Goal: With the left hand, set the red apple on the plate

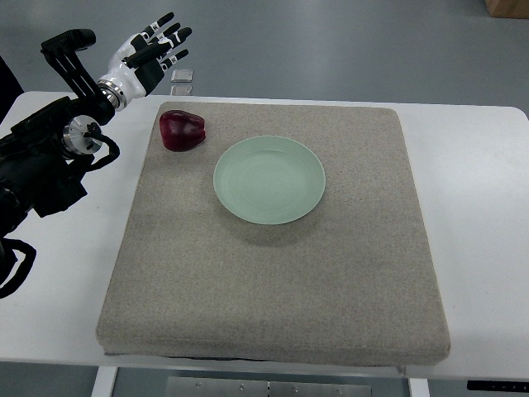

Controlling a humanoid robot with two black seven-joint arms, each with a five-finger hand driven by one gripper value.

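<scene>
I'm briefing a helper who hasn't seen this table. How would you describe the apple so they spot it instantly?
Start at the grey mat covering the white table. Near its far left corner, just left of the pale green plate, lies the red apple. It is the only dark red, rounded thing there.

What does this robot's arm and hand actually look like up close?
Only the left arm shows. It is bulky and black, built of blocky segments, with a round silver joint and a thin black cable looping beside it. A silver ring forms the wrist. The left hand has a white back and slim black jointed fingers with pale patches.
</scene>
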